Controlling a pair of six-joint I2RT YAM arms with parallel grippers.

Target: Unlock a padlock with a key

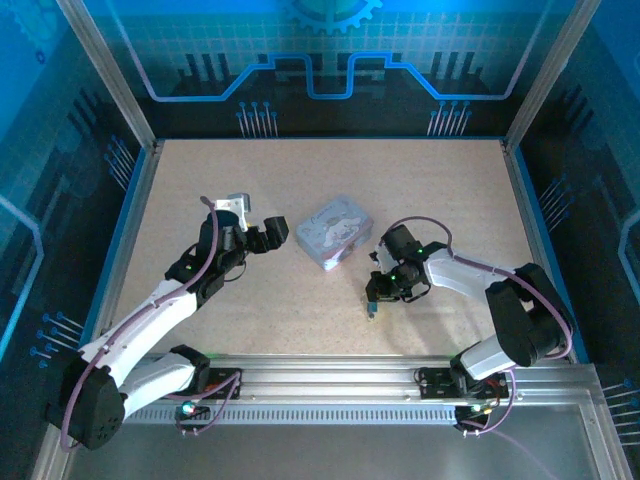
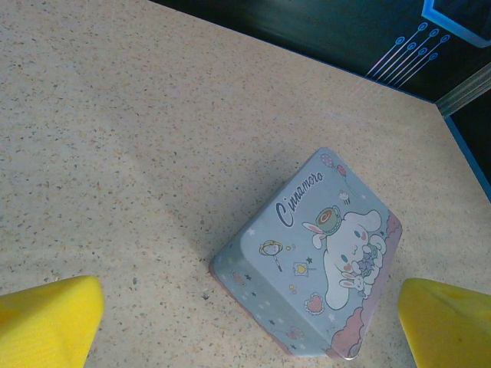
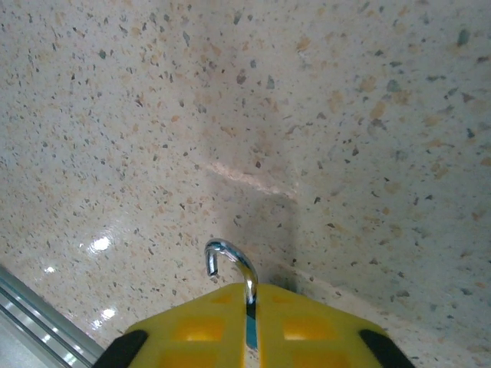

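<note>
A silver hooked shackle of the padlock (image 3: 232, 262) sticks out from between the yellow fingers of my right gripper (image 3: 252, 297), which is shut on it; a sliver of blue body shows in the slit between them. The hook's free end hangs loose just above the table. From above, the right gripper (image 1: 372, 298) points down at the table, right of the centre, with the padlock (image 1: 371, 310) at its tip. My left gripper (image 1: 264, 236) stands open, its yellow fingers (image 2: 46, 318) wide apart. The key is out of view.
A pale blue tin (image 1: 335, 232) with a cartoon print lies closed in the middle of the table, just right of the left gripper; it also shows in the left wrist camera (image 2: 322, 253). A metal rail (image 1: 330, 375) runs along the near edge.
</note>
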